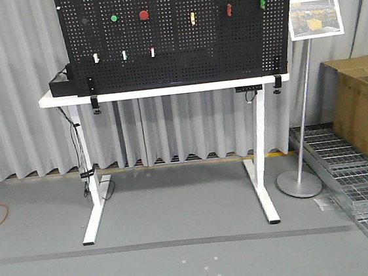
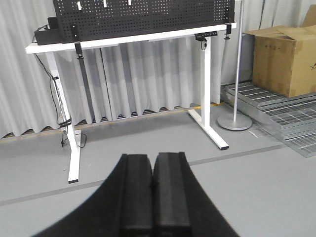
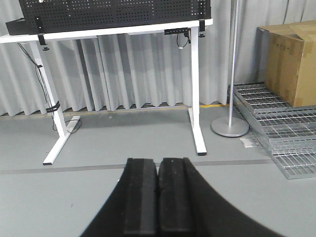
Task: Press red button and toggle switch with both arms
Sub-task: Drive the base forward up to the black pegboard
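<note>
Left pincer (image 2: 153,165), right pincer (image 3: 158,168), fingers together; closed cardboard box (image 2: 284,59) beyond.

Black pegboard (image 1: 181,52) with a regular grid of pale dots, bearing a red button (image 1: 143,15), green button (image 1: 113,18) and yellow piece (image 1: 192,18); white table (image 1: 166,90); grey vertically pleated curtain (image 1: 15,96); grey floor (image 1: 178,204); brown cardboard box (image 1: 365,106); left gripper (image 2: 154,163) and right gripper (image 3: 158,165) black.
</note>
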Controlling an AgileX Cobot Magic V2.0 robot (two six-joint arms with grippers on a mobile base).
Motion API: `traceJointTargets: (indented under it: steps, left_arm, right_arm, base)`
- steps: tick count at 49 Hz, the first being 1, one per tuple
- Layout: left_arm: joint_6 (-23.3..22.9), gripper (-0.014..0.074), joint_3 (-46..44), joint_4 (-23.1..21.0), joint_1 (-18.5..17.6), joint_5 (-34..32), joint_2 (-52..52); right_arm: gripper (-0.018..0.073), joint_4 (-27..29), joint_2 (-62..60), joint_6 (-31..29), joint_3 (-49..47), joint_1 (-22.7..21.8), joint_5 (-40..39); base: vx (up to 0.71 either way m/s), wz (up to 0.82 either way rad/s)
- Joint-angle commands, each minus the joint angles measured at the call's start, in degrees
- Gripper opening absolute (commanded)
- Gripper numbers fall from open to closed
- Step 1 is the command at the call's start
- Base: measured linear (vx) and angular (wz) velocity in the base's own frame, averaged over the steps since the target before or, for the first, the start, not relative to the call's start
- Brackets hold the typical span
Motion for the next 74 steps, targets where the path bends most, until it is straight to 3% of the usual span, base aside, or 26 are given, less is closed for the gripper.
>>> traceJointTargets:
  steps: [1, 45, 74]
  left_arm:
    - [-0.46, 0.0002, 1.94, -0.13, 0.07, -4.81, -0.93]
    - [-0.46, 0.0002, 1.94, -0.13, 0.07, -4.81, -0.93]
    - [-0.46, 0.0002, 1.94, -0.13, -0.03, -4.81, -0.93]
  right_arm:
    - [-0.0003, -0.59, -1.0, -0.09, 0.65, -0.39, -4.34]
    - [-0.0003, -0.59, -1.0, -0.09, 0.65, -0.39, -4.28]
    - [-0.0003, -0.59, -1.0, -0.09, 0.65, -0.39, -4.28]
  base:
    - [0.0, 0.0]
    - [0.02, 0.0]
    - [0.33, -0.02]
